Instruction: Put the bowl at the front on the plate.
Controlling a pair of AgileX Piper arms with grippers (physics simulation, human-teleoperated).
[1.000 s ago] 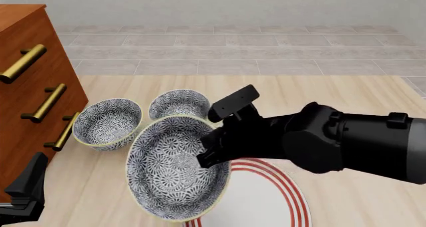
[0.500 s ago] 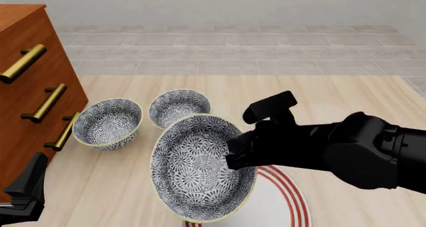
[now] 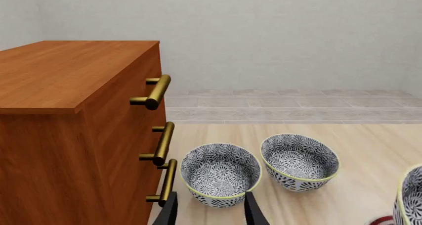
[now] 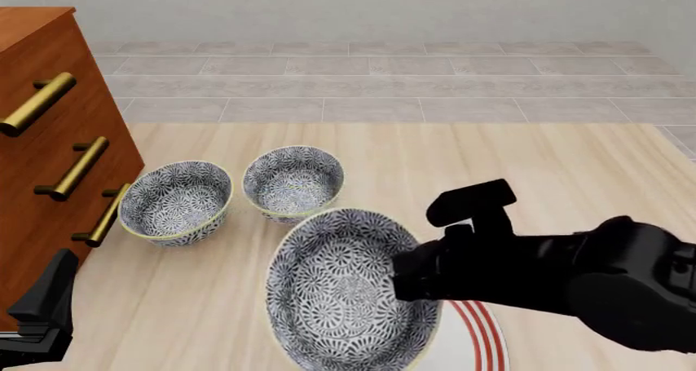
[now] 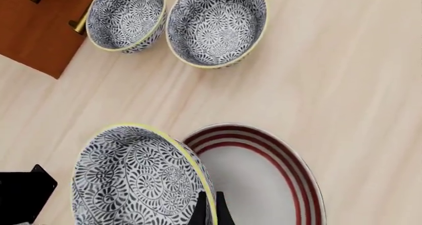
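The bowl (image 4: pixel 345 293), patterned dark blue-grey with a pale yellow-green rim, hangs tilted in the air. My right gripper (image 4: pixel 407 278) is shut on its right rim. In the right wrist view the bowl (image 5: pixel 132 181) overlaps the left edge of the white plate (image 5: pixel 264 183) with red rings, and the fingers (image 5: pixel 199 211) pinch the rim. In the front view the plate (image 4: pixel 486 338) shows only at the bowl's lower right. My left gripper (image 3: pixel 211 214) is open and holds nothing, low at the front left (image 4: pixel 38 314).
Two look-alike bowls (image 4: pixel 176 201) (image 4: pixel 293 181) stand side by side on the wooden table behind the held one. A brown dresser (image 4: pixel 44 143) with brass handles (image 3: pixel 158 91) fills the left side, close to the left bowl (image 3: pixel 221 173).
My right arm has carried the bowl rightward and toward the front, lowering it over the plate. The two other bowls are now fully uncovered. The left arm has stayed still.
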